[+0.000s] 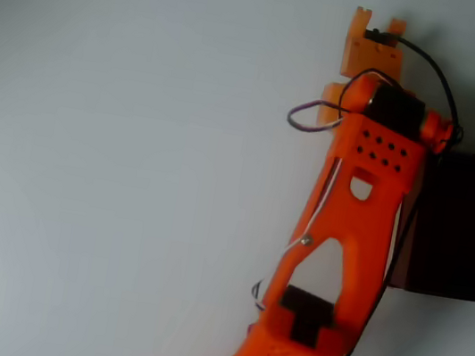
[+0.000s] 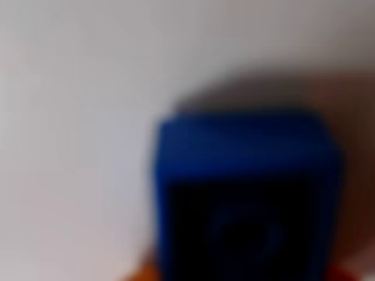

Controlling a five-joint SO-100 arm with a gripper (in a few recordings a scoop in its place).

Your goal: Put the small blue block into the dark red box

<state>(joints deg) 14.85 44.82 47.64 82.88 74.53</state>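
Observation:
The small blue block looms blurred and very close in the wrist view, taking up the lower middle, with a dark shadow on the white table behind it. Slivers of orange fingers show at its lower corners, so the jaws seem shut on it. In the overhead view my orange gripper is at the top right over the white table, and the block is hidden beneath it. The dark red box lies at the right edge, below and to the right of the gripper, partly behind the arm.
The orange arm runs from the bottom edge up to the gripper, with black and purple cables looping around its wrist. The white table stretches wide to the left of the arm.

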